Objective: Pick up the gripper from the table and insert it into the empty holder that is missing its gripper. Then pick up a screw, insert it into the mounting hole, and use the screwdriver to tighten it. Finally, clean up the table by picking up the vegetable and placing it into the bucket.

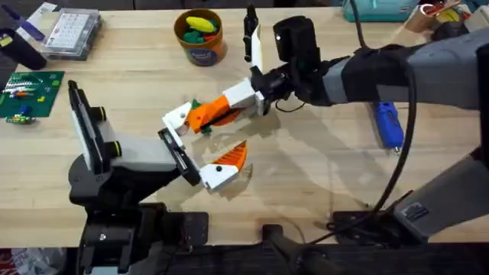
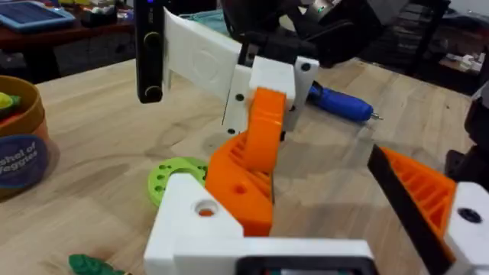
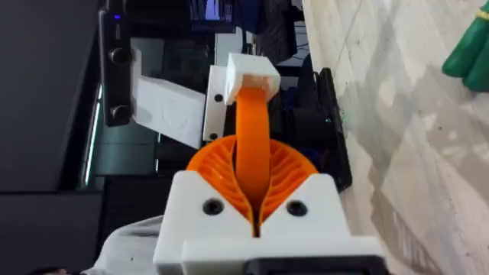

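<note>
two grippers meet near the table's point(image 1: 321, 191) middle. the right gripper point(image 1: 200, 118) is clamped on the left gripper's point(image 1: 226, 164) upper orange finger point(image 2: 263, 137), hiding only its tip; the left one's fingers are spread apart. bare wood lies along the near edge. the screwdriver point(image 1: 388, 124), blue with a thin bit, lies toward the right edge. the bucket point(image 1: 201, 38) sits at the far edge, holding vegetables.

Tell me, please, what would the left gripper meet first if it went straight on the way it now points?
Probably the right gripper and the orange part it holds, just ahead of the left gripper; depth is unclear.
</note>
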